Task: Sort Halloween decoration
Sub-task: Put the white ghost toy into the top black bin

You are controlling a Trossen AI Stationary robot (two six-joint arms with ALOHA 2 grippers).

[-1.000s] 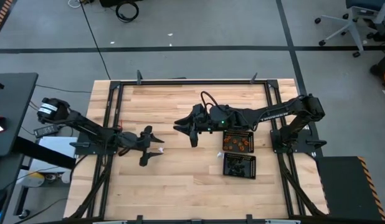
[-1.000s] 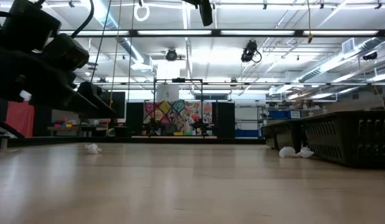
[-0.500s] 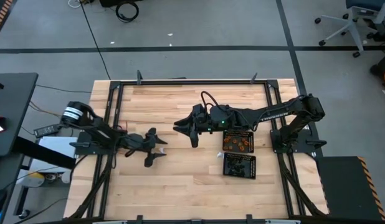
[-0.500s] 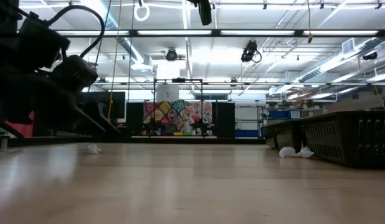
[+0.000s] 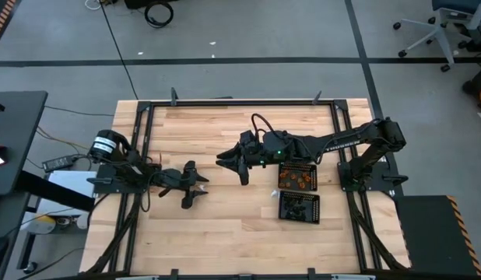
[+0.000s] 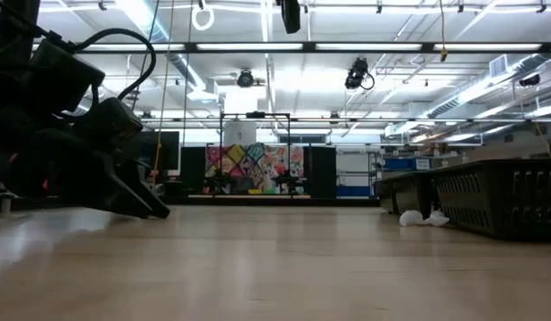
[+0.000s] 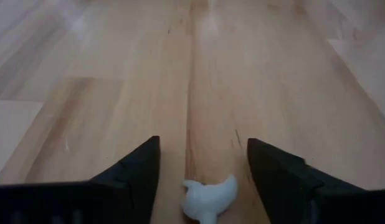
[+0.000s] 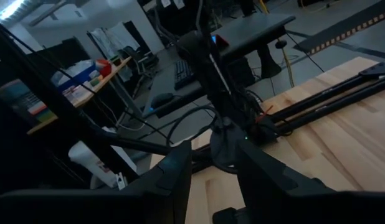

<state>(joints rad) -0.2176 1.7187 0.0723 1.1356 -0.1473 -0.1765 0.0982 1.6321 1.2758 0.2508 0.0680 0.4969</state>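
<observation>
A grey floor (image 5: 248, 39) is seen around the wooden table (image 5: 225, 233) — ceiling lights (image 6: 284, 49) and a colourful panel (image 6: 256, 165) beyond.

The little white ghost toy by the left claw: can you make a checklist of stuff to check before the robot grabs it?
1. White toy lies between the left claw's fingers: ok.
2. Left claw open wide enough: ok.
3. Claw low at the table: ok.
4. Toy flat on the wood, nothing on top: ok.
5. Right claw well away, up near the table's middle: ok.
6. Which tray takes white toys: cannot tell.
</observation>
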